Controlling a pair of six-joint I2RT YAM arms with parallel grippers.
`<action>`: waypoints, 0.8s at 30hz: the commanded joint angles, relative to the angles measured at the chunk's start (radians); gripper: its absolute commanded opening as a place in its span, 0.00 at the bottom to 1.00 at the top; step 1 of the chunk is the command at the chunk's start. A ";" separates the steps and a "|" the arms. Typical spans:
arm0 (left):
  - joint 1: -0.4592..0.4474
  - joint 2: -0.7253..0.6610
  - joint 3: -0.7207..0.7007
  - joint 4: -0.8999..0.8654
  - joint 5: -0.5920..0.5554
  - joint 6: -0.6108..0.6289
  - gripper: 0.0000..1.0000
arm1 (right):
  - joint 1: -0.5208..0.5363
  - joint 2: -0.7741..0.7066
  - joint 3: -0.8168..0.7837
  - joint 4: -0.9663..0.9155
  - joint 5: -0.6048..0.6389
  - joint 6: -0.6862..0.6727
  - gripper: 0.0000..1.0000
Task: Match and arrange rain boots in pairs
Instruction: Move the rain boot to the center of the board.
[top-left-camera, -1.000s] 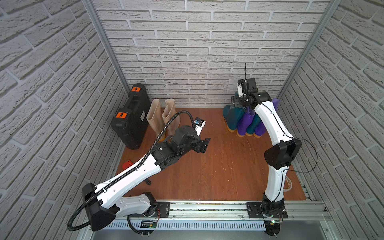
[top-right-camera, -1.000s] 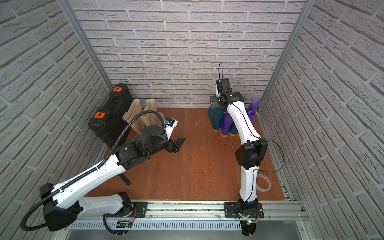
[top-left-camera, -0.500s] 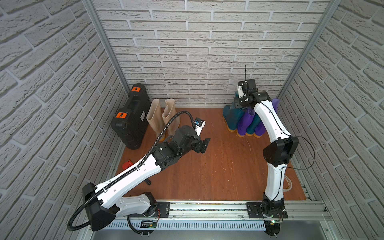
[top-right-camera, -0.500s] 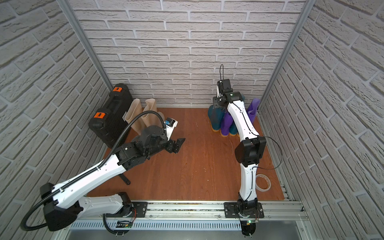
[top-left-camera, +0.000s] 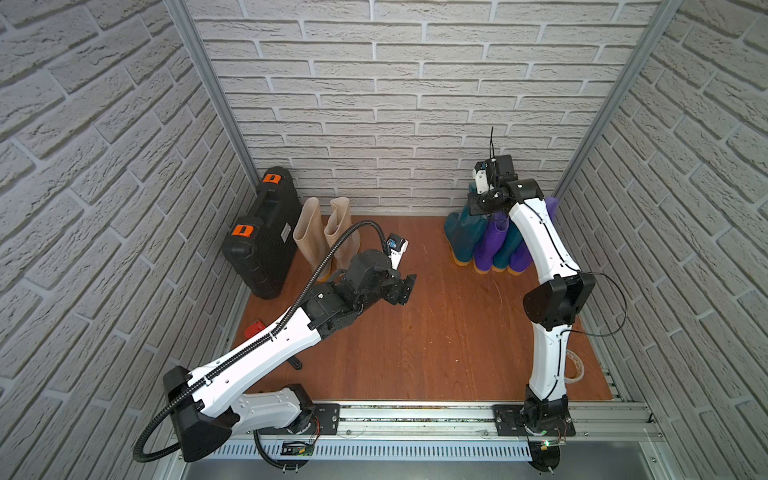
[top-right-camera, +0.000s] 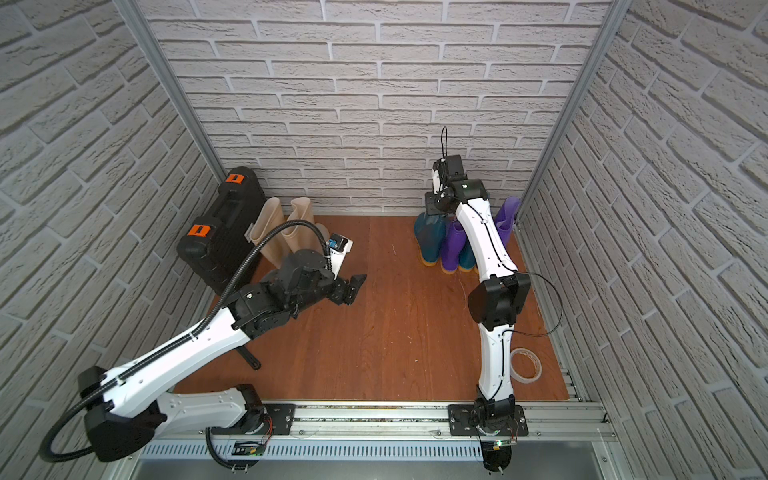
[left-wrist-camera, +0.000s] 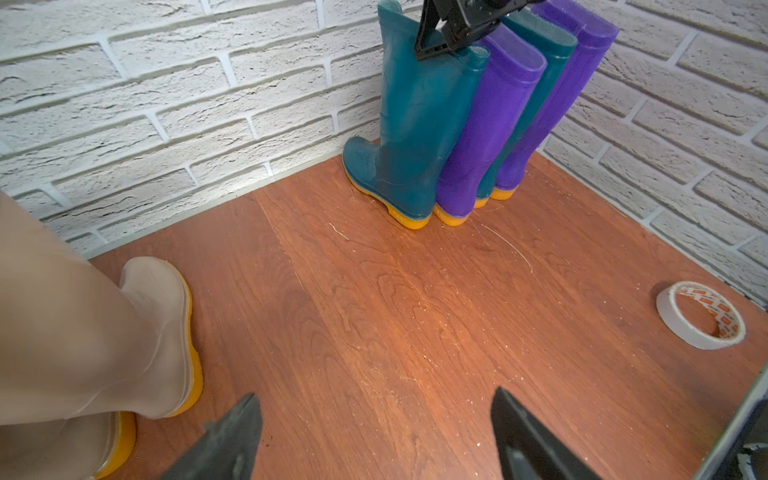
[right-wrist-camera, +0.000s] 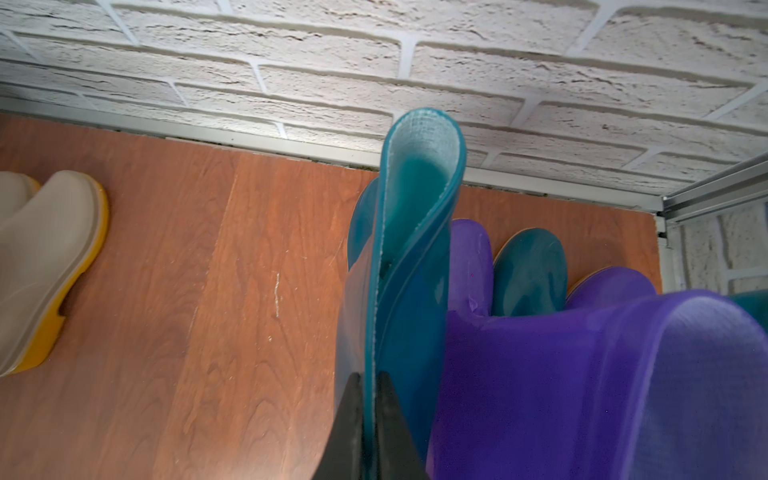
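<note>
While your right gripper (right-wrist-camera: 370, 380) clamps the cuff of the outermost teal boot (right-wrist-camera: 415, 257), your left gripper (left-wrist-camera: 374, 397) hangs wide open beside the beige boots (left-wrist-camera: 153, 332).

Back left in both top views stands the hard case (top-left-camera: 262, 232), two boots (top-left-camera: 324, 237) just to its right. Over at back right, a row of four boots (top-left-camera: 486, 245), touching side by side; the right gripper (right-wrist-camera: 370, 378) is on its leftmost boot (top-left-camera: 459, 237), at the top. Lower right on the surface (top-left-camera: 436, 332) lies the tape roll (top-right-camera: 525, 365), well apart.
</note>
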 joint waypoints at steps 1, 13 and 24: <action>-0.003 -0.003 0.045 -0.023 -0.047 -0.024 0.87 | 0.001 -0.041 0.047 0.047 -0.070 0.022 0.06; -0.002 -0.027 0.027 -0.051 -0.111 -0.060 0.87 | 0.079 -0.237 -0.174 0.208 -0.155 0.133 0.06; -0.002 -0.107 -0.017 -0.101 -0.163 -0.105 0.88 | 0.293 -0.312 -0.307 0.286 0.116 0.236 0.06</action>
